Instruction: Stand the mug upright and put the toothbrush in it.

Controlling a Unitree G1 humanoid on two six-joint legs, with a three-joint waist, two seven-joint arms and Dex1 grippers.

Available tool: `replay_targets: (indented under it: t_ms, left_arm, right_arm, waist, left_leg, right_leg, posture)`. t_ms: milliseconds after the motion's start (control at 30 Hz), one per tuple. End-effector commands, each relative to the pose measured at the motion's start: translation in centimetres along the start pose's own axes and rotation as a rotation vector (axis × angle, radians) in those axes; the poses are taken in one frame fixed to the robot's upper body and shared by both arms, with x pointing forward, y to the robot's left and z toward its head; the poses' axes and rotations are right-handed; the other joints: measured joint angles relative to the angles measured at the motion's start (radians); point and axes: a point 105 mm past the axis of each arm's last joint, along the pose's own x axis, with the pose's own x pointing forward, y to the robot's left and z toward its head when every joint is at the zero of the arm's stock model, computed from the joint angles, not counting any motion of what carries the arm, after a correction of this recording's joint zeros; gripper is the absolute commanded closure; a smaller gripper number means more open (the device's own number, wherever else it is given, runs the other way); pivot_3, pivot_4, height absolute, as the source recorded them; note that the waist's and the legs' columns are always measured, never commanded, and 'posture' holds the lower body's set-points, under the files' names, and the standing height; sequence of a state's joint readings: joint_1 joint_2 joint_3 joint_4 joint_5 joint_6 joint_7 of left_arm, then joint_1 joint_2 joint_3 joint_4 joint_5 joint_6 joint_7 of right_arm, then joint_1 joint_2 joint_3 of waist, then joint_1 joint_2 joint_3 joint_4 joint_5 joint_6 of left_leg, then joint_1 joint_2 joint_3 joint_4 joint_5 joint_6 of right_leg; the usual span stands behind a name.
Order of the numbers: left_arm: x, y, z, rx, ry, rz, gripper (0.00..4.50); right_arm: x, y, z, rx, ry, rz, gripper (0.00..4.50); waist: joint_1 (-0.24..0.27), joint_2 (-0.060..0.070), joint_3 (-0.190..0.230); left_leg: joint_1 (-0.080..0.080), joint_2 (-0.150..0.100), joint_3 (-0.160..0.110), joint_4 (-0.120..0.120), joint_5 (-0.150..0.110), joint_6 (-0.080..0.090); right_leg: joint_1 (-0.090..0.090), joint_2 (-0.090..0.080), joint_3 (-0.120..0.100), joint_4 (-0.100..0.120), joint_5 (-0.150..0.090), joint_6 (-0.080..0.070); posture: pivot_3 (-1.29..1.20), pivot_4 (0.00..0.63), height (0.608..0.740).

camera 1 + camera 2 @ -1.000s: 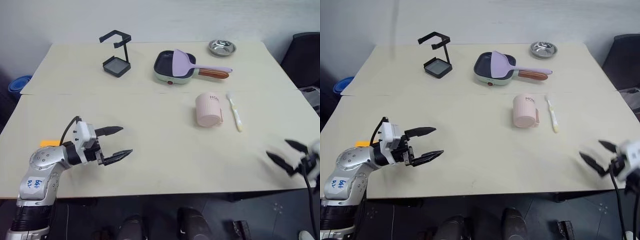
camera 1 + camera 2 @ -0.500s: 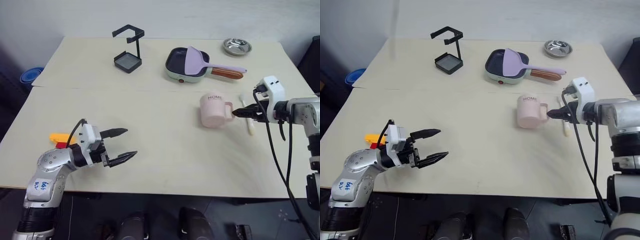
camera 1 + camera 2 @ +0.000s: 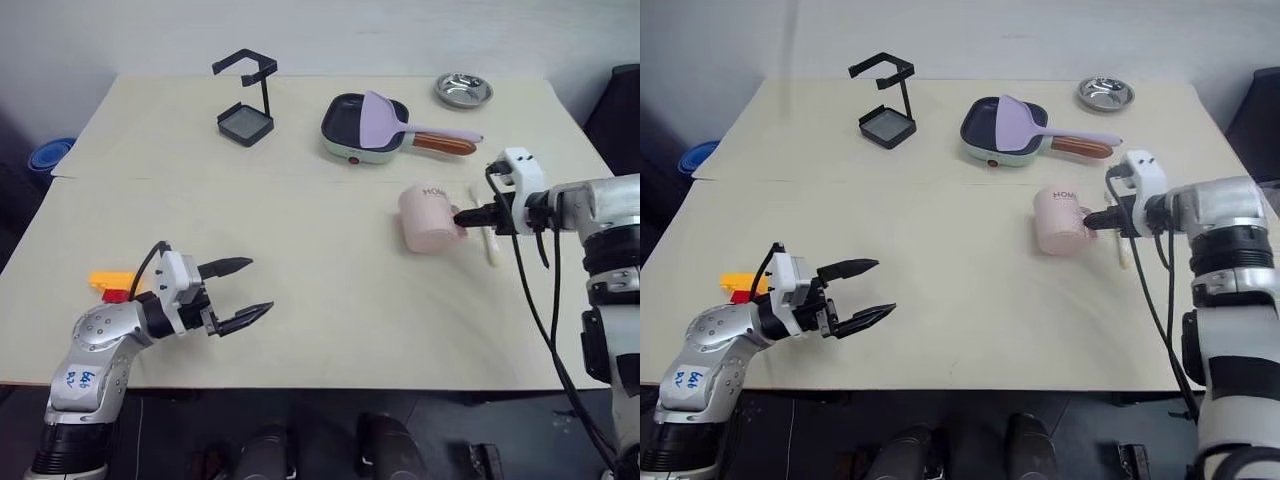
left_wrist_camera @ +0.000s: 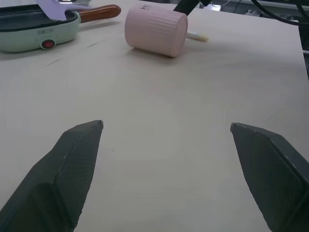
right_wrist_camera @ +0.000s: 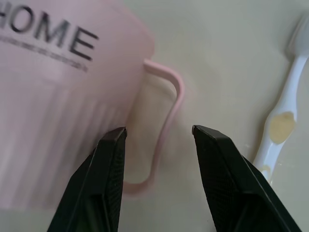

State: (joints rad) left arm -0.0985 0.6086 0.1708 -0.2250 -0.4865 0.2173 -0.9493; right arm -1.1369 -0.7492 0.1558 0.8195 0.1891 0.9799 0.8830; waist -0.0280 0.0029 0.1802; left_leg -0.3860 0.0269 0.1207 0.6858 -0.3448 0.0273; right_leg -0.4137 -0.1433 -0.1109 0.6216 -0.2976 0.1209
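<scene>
meanwhile the mug (image 3: pixel 432 217) lay on its side on the right half of the table (image 3: pixel 300 250), its mouth turned toward the far edge and its handle (image 5: pixel 164 130) sticking out to the right. the toothbrush (image 3: pixel 489 238) lay flat just right of it, apart from the mug, bristle head at the far end. the right gripper (image 5: pixel 157 133) had its two fingers about half open, straddling the handle, one finger in the loop between handle and mug wall, the other outside; nothing was gripped yet. the left gripper (image 3: pixel 240 292) hung over the near left of the table with jaws spread wide and empty, well apart from everything.

the risk, as i judged it, lay in the thin handle: a pinch on it alone could let the mug swing or slip as it was tipped up, since the weight sat off to one side. the mug could also roll left when nudged, being round on a smooth top. the outer finger stood near the toothbrush, so a sideways sweep might knock it farther right.
</scene>
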Motion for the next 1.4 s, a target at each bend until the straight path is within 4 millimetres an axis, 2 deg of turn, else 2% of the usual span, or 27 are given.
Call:
replay_targets:
  t_ms: [33, 100, 200, 333, 367, 433, 533, 600, 667, 800, 900, 1033, 1167, 1233, 1267, 1400]
  left_arm:
    - [0.1, -0.2, 0.9, 0.035, -0.027, -0.006, 0.0]
    - [0.1, -0.2, 0.9, 0.036, -0.029, -0.007, 0.0]
    - [0.1, -0.3, 0.8, 0.039, -0.03, -0.009, 0.0]
    - [0.0, -0.4, 0.8, 0.043, -0.03, -0.012, 0.0]
    - [0.0, -0.4, 0.7, 0.044, -0.03, -0.012, 0.0]
    - [-0.3, -0.4, 0.7, 0.047, -0.023, -0.011, 0.0]
    - [-1.2, -0.1, 0.7, 0.049, -0.013, 0.027, 0.0]
    - [-1.6, 0.0, 0.7, 0.047, -0.01, 0.049, 0.0]
    - [-1.8, 0.1, 0.6, 0.046, -0.008, 0.066, 0.0]
    - [-2.1, 0.4, 0.7, 0.044, -0.014, 0.104, 0.0]
    - [-2.2, 0.6, 0.8, 0.045, -0.019, 0.122, 0.0]
    - [-2.3, 0.6, 0.9, 0.05, -0.017, 0.13, 0.0]
    - [-2.6, 0.7, 1.0, 0.056, -0.009, 0.139, 0.0]
    - [-2.8, 0.8, 1.0, 0.058, -0.007, 0.144, 0.0]
    - [-2.8, 0.8, 1.0, 0.058, -0.005, 0.146, 0.0]
    - [-3.0, 0.7, 0.9, 0.047, -0.001, 0.147, 0.0]
  right_arm:
    - [0.0, -0.2, 0.8, -0.023, 0.001, -0.023, 2.26]
    - [0.5, 0.1, 0.6, -0.021, 0.025, -0.009, 2.26]
    - [1.2, 0.6, 0.1, -0.038, 0.064, 0.023, 2.84]
    - [1.7, 0.8, 0.0, -0.055, 0.076, 0.034, 4.27]
    - [1.7, 0.8, 0.0, -0.056, 0.072, 0.033, 4.48]
    - [1.9, 1.0, 0.9, -0.074, 0.002, 0.059, 4.48]
    - [1.6, 4.3, 4.9, -0.211, -0.348, 0.26, 4.48]
    - [0.9, 6.6, 6.1, -0.285, -0.537, 0.39, 4.48]
    - [0.5, 8.3, 6.5, -0.3, -0.706, 0.473, 4.48]
    - [2.0, 12.2, 4.5, -0.314, -0.928, 0.553, 4.48]
    - [3.8, 14.6, 2.4, -0.364, -0.972, 0.553, 4.48]
    - [6.6, 15.8, -0.3, -0.489, -0.94, 0.435, 4.48]
    - [7.2, 16.5, -1.4, -0.543, -0.924, 0.468, 4.48]
    - [7.0, 16.9, -1.9, -0.532, -0.907, 0.558, 3.97]
    - [6.9, 16.5, -1.7, -0.545, -0.91, 0.536, 3.77]
    - [6.1, 14.8, -1.3, -0.619, -0.891, 0.477, 2.43]
  waist:
    - [-0.002, 0.0, 0.0]
    - [-0.002, 0.0, 0.0]
    - [-0.003, 0.0, 0.0]
    - [-0.003, 0.0, 0.0]
    - [-0.003, 0.0, 0.0]
    - [-0.003, -0.002, -0.001]
    - [-0.003, -0.002, -0.001]
    - [-0.004, -0.002, -0.001]
    - [-0.007, -0.002, -0.001]
    - [-0.005, -0.002, -0.001]
    - [-0.005, -0.002, -0.001]
    - [-0.004, -0.002, -0.001]
    - [-0.008, -0.002, -0.001]
    - [-0.01, -0.002, -0.001]
    - [-0.011, -0.002, -0.001]
    - [-0.007, -0.002, -0.001]
  left_leg:
    - [0.0, 0.0, 0.0, 0.0, 0.0, 0.0]
    - [0.0, 0.0, 0.0, 0.0, 0.0, 0.0]
    - [0.0, 0.0, 0.0, 0.0, 0.0, 0.0]
    - [0.0, 0.0, 0.0, 0.0, 0.0, 0.0]
    - [0.0, 0.0, 0.0, 0.0, 0.0, 0.0]
    - [0.0, 0.001, 0.0, 0.0, 0.0, -0.001]
    - [0.0, 0.001, 0.0, 0.0, 0.0, -0.001]
    - [0.0, 0.001, 0.0, 0.0, 0.0, -0.001]
    - [0.0, 0.003, 0.0, 0.0, 0.001, -0.002]
    - [0.0, 0.003, -0.001, -0.001, 0.001, -0.003]
    - [0.001, 0.003, -0.001, -0.001, 0.001, -0.003]
    - [0.001, 0.002, -0.002, 0.0, 0.001, -0.003]
    - [0.001, 0.002, -0.003, 0.0, 0.001, -0.003]
    - [0.001, 0.003, -0.003, 0.0, 0.002, -0.003]
    - [0.001, 0.003, -0.003, 0.0, 0.002, -0.003]
    - [0.001, 0.003, -0.003, 0.0, 0.002, -0.003]
  right_leg:
    - [0.0, 0.0, 0.0, 0.0, 0.0, 0.0]
    - [0.0, 0.0, 0.0, 0.0, 0.0, 0.0]
    - [0.0, 0.0, 0.0, 0.0, 0.0, 0.0]
    - [0.0, 0.001, 0.0, 0.0, 0.0, 0.0]
    - [0.0, 0.001, 0.0, 0.0, 0.0, 0.0]
    - [0.0, 0.001, 0.0, 0.0, 0.0, 0.0]
    - [0.001, 0.002, 0.001, 0.0, 0.0, 0.0]
    - [0.0, 0.002, 0.0, 0.0, 0.0, 0.0]
    - [0.0, 0.004, 0.001, 0.0, 0.0, 0.0]
    - [0.0, 0.005, 0.001, 0.0, 0.0, 0.0]
    - [0.0, 0.005, 0.002, 0.0, 0.0, 0.0]
    - [0.001, 0.004, 0.002, 0.0, 0.0, 0.0]
    - [0.001, 0.005, 0.002, 0.001, 0.0, -0.001]
    - [0.001, 0.005, 0.002, 0.001, 0.0, -0.001]
    - [0.001, 0.005, 0.002, 0.001, 0.0, -0.001]
    - [0.002, 0.005, 0.002, 0.001, 0.0, -0.001]
  posture:
    - [0.0, 0.15, 0.74]
    - [0.0, 0.15, 0.74]
    - [0.0, 0.15, 0.74]
    - [0.0, 0.15, 0.74]
    - [0.0, 0.15, 0.74]
    - [0.0, 0.15, 0.74]
    - [0.0, 0.15, 0.74]
    - [0.0, 0.15, 0.74]
    - [0.0, 0.15, 0.74]
    - [0.0, 0.15, 0.74]
    - [0.0, 0.15, 0.74]
    - [0.0, 0.15, 0.74]
    - [0.0, 0.15, 0.74]
    - [0.0, 0.15, 0.74]
    - [0.0, 0.15, 0.74]
    - [0.0, 0.15, 0.74]
